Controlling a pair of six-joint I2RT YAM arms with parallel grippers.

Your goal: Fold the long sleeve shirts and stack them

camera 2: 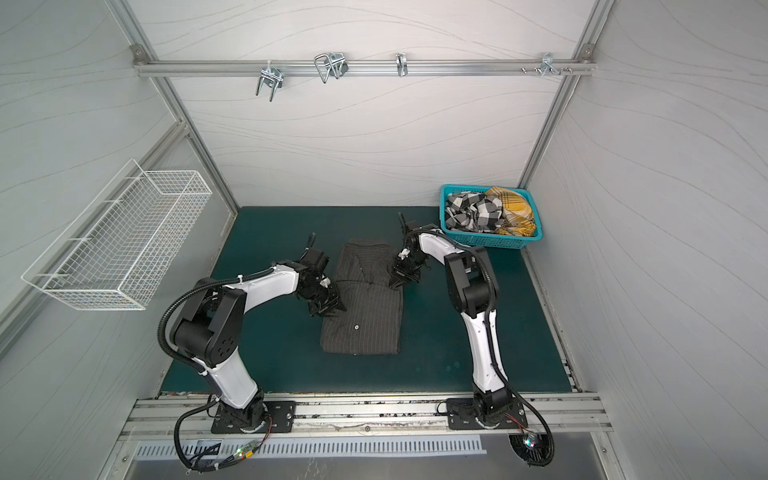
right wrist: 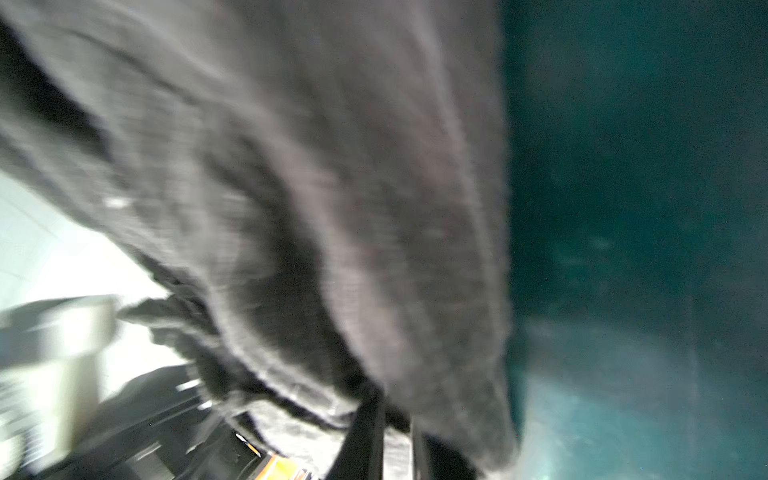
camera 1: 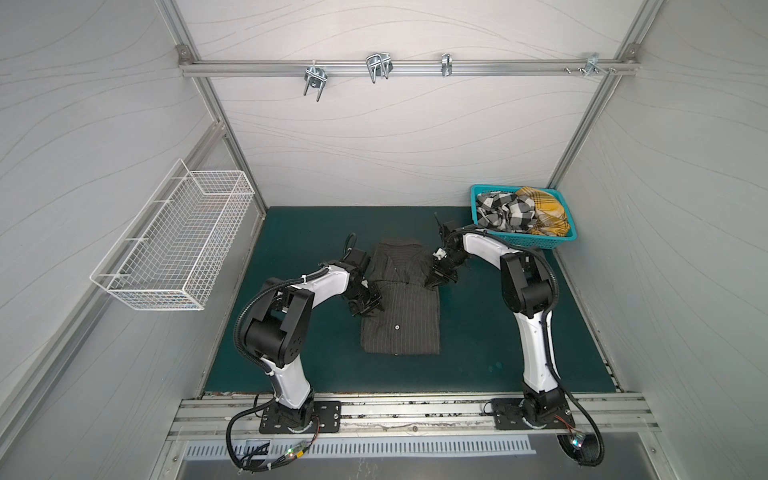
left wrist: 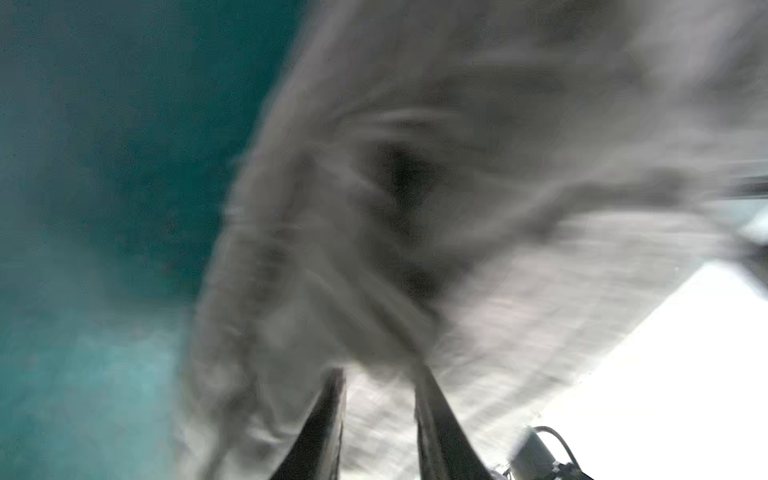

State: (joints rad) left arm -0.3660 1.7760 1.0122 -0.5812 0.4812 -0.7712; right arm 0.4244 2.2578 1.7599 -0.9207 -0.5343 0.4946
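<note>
the folded pinstriped shirt (camera 1: 401,316) is laid mid-frame in both top views, its right edge pinched by the narrow right gripper (camera 1: 435,283). the left gripper (camera 1: 371,308) is slightly parted at its left edge; a hold cannot be told.

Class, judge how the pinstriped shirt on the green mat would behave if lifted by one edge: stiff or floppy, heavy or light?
Probably floppy: the pinstriped shirt lies in soft folds and creases. Likely light: the cloth looks thin. It may unfold when lifted.
</note>
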